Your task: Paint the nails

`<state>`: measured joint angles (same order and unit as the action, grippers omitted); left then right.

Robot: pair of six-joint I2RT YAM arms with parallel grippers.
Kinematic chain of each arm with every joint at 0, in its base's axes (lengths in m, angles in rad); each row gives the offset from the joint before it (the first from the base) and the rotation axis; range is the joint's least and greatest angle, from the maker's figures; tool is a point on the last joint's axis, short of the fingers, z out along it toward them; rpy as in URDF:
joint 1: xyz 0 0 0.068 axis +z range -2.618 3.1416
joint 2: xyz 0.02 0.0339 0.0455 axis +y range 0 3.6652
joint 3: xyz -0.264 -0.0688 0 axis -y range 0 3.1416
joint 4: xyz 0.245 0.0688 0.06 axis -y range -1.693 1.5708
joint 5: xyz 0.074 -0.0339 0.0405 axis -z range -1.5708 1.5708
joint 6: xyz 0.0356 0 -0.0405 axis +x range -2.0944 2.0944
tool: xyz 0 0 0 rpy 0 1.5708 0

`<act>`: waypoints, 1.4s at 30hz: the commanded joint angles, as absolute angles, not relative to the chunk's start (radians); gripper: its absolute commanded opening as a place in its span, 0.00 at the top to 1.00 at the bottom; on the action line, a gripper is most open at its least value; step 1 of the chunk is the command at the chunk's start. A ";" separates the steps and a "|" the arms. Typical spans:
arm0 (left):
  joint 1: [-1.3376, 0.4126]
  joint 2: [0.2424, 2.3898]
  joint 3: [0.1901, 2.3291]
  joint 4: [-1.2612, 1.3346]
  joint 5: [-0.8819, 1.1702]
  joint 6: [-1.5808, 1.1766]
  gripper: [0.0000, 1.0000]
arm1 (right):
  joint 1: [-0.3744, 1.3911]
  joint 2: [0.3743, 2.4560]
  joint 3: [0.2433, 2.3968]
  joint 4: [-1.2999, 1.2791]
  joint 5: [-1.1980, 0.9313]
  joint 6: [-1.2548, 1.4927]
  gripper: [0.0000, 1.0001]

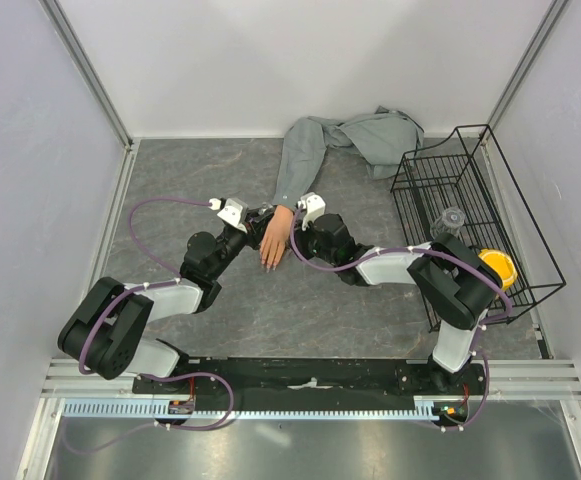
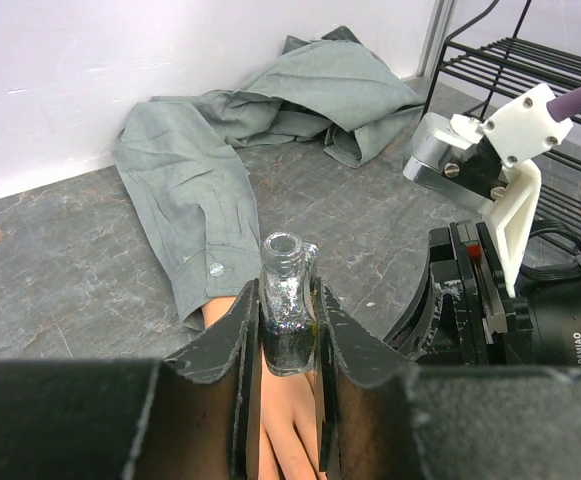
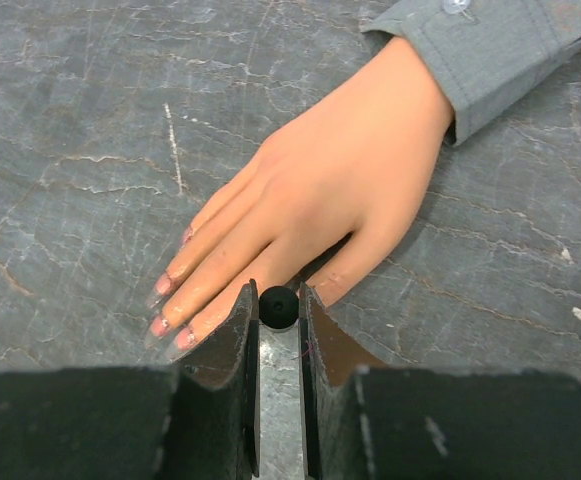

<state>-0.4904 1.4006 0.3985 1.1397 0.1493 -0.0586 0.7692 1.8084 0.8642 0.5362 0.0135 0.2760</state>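
A grey stone-look worktop point(image 1: 370, 320) carries a black wire basket point(image 1: 470, 200) at 3 o'clock in the overhead view and a crumpled grey shirt point(image 1: 360, 135) at 12. The shirt's sleeve runs down to a peach mannequin hand point(image 1: 275, 240) lying flat at the centre, fingers pointing to 6 o'clock.

Both arms flank the hand. The left end effector point(image 2: 288, 300) is clamped on a small open glass bottle point(image 2: 282, 260), held upright above the hand. The right end effector point(image 3: 278, 300) is clamped on a small black cap point(image 3: 279, 308) (probably the brush's handle; its tip is hidden).

In the right wrist view the fingers run from 2 o'clock to 8, and the nails point(image 3: 159, 325) sit just beside the end effector at 9 o'clock. The right arm appears placed to do the painting.
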 commanded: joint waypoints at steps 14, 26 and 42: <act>-0.494 1.407 0.408 1.195 0.143 -0.023 0.98 | 0.759 1.770 0.900 0.520 0.074 0.253 1.00; -0.492 1.410 0.410 1.195 0.143 -0.023 0.98 | 0.752 1.827 0.931 0.532 0.061 0.249 1.00; -0.494 1.408 0.408 1.195 0.141 -0.020 0.98 | 0.752 1.836 0.917 0.554 0.005 0.281 1.00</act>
<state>-0.4904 1.4063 0.3985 1.1393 0.1501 -0.0586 0.7544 1.8339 0.9001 0.5079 0.0296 0.2653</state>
